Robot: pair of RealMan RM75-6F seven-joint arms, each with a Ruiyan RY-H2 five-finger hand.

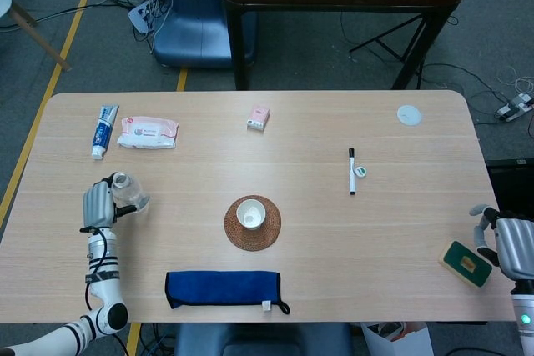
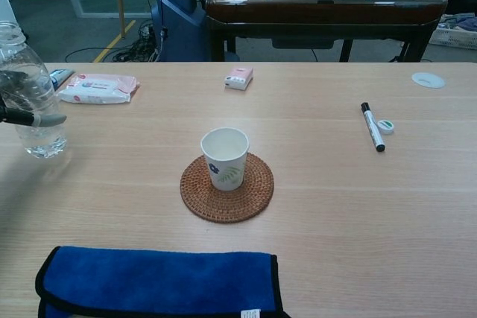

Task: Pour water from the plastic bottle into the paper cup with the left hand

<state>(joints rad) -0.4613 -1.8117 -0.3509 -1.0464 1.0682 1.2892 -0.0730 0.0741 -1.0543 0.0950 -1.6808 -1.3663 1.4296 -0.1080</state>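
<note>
Now the plastic bottle (image 2: 31,91) stands upright, cap off, at the desk's (image 1: 334,231) 9 o'clock edge, clamped in the left robot hand (image 1: 98,204), so nothing spills. The paper cup (image 1: 250,213) waits on a round woven mat (image 1: 252,235) in the middle, well apart. A blue cloth (image 1: 221,288) lies at 6 o'clock. Nothing blocks the way between. The right robot hand (image 1: 513,246) holds nothing, fingers apart, beside a green sponge (image 1: 465,263).

paper cup (image 2: 224,157): white, leaf print | coaster (image 2: 227,187): brown woven | cloth (image 2: 160,282): blue, black edging | plastic bottle (image 2: 30,97): clear
</note>
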